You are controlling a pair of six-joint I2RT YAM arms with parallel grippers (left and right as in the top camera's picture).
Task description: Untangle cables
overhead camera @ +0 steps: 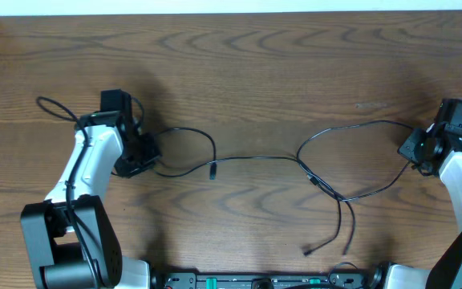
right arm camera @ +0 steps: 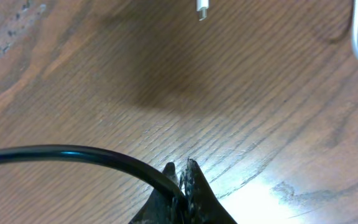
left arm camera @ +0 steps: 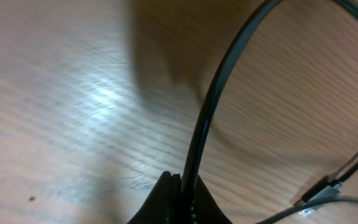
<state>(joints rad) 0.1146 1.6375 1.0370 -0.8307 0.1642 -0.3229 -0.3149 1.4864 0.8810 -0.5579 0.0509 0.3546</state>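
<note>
Cables [overhead camera: 255, 158] lie between grippers | left gripper [overhead camera: 139, 154] clamped on cable | right gripper [overhead camera: 418, 151] clamped on cable

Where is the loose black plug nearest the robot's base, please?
Overhead, the plug lies right of centre, just ahead of the base rail, nearer the robot than where the black cables cross.
</note>
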